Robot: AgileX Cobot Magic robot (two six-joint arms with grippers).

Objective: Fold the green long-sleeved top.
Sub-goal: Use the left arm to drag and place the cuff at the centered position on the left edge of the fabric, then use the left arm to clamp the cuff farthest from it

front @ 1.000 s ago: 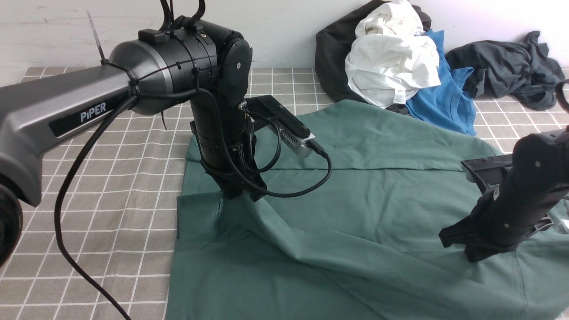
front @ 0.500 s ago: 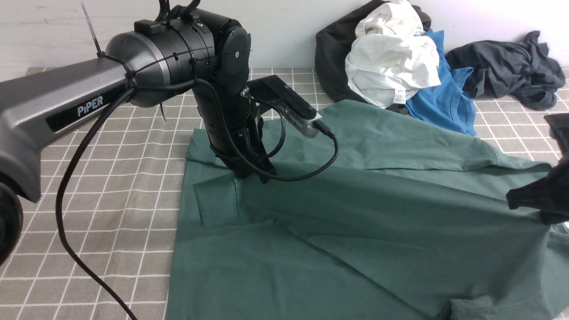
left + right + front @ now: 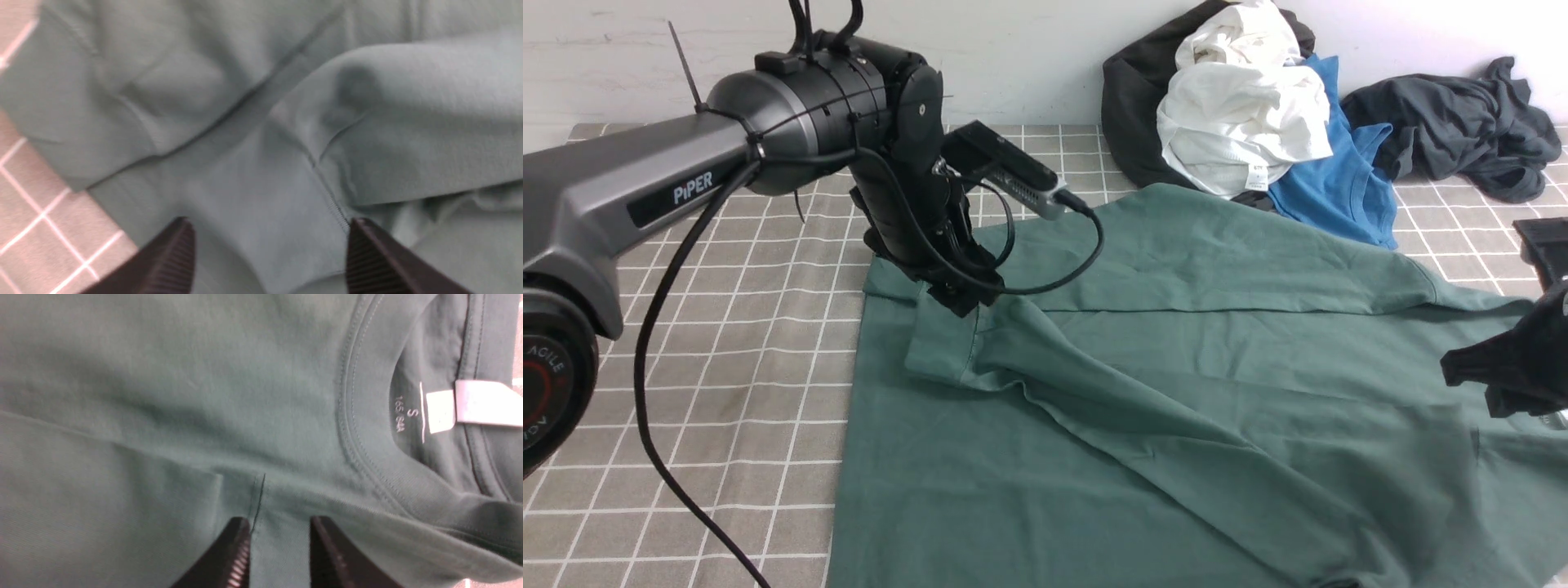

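Note:
The green long-sleeved top [image 3: 1176, 367] lies spread over the checked tablecloth, one sleeve folded along its far edge. Another sleeve runs diagonally across the body; its cuff [image 3: 939, 351] rests near the top's far left corner. My left gripper [image 3: 964, 304] hovers just above that cuff. In the left wrist view it [image 3: 265, 245] is open, jaws wide apart over the cuff [image 3: 261, 192]. My right gripper [image 3: 1478, 392] hangs over the top's right part. In the right wrist view it [image 3: 278, 539] is open above the cloth, near the ribbed neck [image 3: 367, 457] and white label [image 3: 482, 402].
A pile of clothes lies at the back right against the wall: a white garment [image 3: 1241, 114], a bright blue T-shirt [image 3: 1339, 180], a black garment [image 3: 1131, 106] and a dark grey one [image 3: 1454, 131]. The checked tablecloth [image 3: 752, 343] shows left of the top.
My left gripper moved back, taking the sleeve cuff toward the far left corner, where the cuff now lies. My right gripper lifted off the cloth and moved right.

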